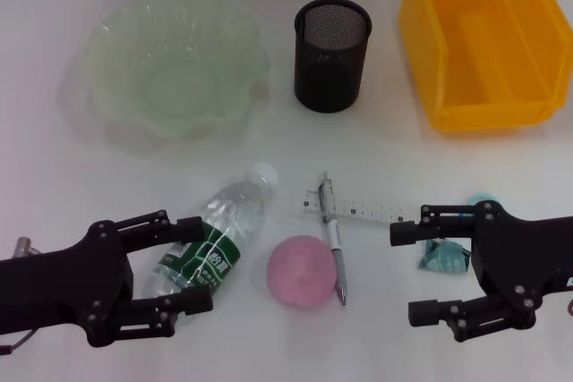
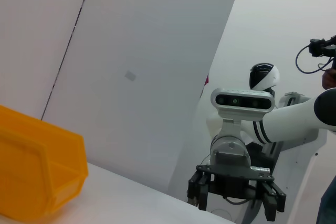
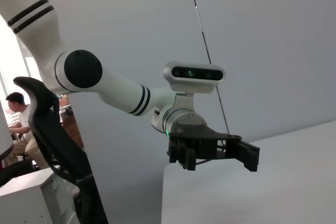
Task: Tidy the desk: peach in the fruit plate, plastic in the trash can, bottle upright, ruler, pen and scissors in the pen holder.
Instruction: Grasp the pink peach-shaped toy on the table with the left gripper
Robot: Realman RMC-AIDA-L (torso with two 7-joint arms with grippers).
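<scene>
On the white table (image 1: 107,176), the bottle (image 1: 218,239) lies cap-away below the released left end effector (image 1: 199,264); right end effector (image 1: 415,273) seemingly released.

a pale translucent green fruit plate (image 1: 170,73) with a scalloped rim is seen, a black mesh pen holder (image 1: 332,55), a yellow bin (image 1: 479,38), a pink peach (image 1: 303,271), a clear bottle (image 1: 215,243) labelled green and white, teal plastic (image 1: 443,257), a white table (image 1: 54,176).

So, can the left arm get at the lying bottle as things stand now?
Probably yes. The left gripper is open and its fingers are still above the lower part of the bottle, which lies on the table with nothing on it. The peach lies close beside it, apart from it.
</scene>
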